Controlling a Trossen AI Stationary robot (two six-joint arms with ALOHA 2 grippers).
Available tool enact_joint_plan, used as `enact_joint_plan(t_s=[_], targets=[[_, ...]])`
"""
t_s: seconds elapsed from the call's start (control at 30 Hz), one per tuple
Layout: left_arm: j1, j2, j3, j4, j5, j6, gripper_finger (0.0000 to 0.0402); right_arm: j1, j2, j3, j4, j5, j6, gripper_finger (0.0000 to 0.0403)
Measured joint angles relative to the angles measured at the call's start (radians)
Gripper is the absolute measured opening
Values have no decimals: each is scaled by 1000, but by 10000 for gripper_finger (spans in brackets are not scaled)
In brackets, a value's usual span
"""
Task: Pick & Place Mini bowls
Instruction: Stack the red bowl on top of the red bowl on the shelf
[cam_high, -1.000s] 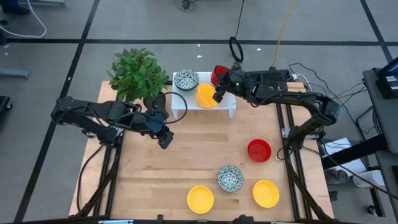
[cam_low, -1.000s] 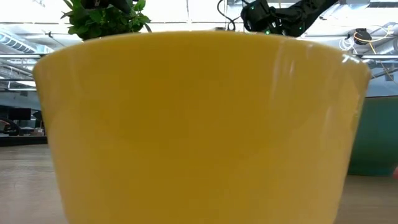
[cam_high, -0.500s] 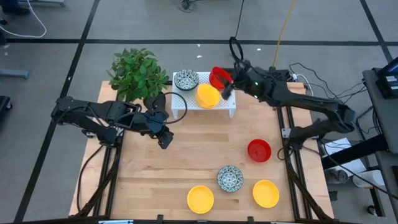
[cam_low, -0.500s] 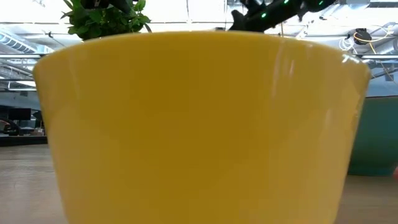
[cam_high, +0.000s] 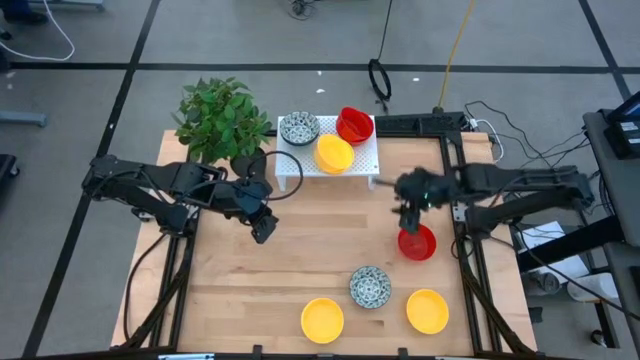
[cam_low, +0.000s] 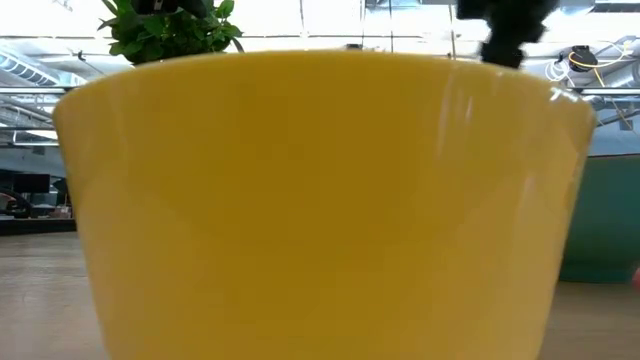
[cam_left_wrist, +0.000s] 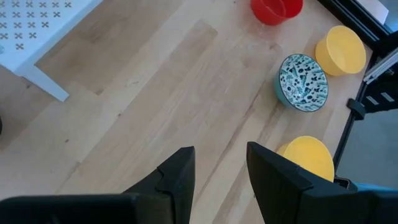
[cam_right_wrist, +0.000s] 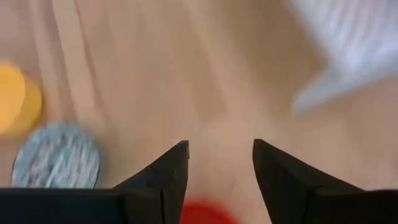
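Right gripper (cam_high: 408, 205), fingers parted and empty, is still moving toward, and well above, the glossy red round mini bowl (cam_high: 417, 242) on the wooden table (cam_high: 300, 260); left gripper (cam_high: 262, 228), likewise parted and empty, waits mid-table. Bowl likely light, rigid, slick-glazed and chip-prone; best pinched across its thin rim, one finger inside the wall.
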Motion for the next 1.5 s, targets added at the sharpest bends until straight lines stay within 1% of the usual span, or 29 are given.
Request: enact_joint_plan(t_s=[0.13, 0.27, 0.37, 0.43, 0.6, 0.83, 0.97, 1.17, 1.3, 1.4, 1.5], targets=[[0, 0, 0, -2, 0, 0, 147, 116, 56, 0, -159, 0, 211, 169], [0, 0, 0, -7, 0, 0, 147, 185, 139, 0, -224, -12, 418, 169], [0, 0, 0, -7, 1, 4, 147, 209, 206, 0, -223, -63, 476, 169], [0, 0, 0, -7, 22, 22, 147, 219, 255, 0, -221, -80, 505, 169], [0, 0, 0, -7, 70, 38, 147, 225, 359, 0, -225, -76, 539, 169], [-14, 0, 0, -7, 71, 54, 147, 209, 483, 0, -200, -77, 565, 169], [-31, 0, 0, -7, 71, 71, 147, 209, 530, 0, -164, -80, 575, 169], [-53, 0, 0, -9, 71, 75, 147, 209, 600, 0, -160, -77, 600, 169], [-67, 0, 0, -9, 72, 89, 147, 209, 643, 0, -158, -47, 573, 168], [-78, 0, 0, -9, 71, 90, 147, 209, 664, 0, -151, -45, 531, 147], [-86, 0, 0, -10, 71, 95, 147, 209, 675, 0, -150, -46, 512, 102]])
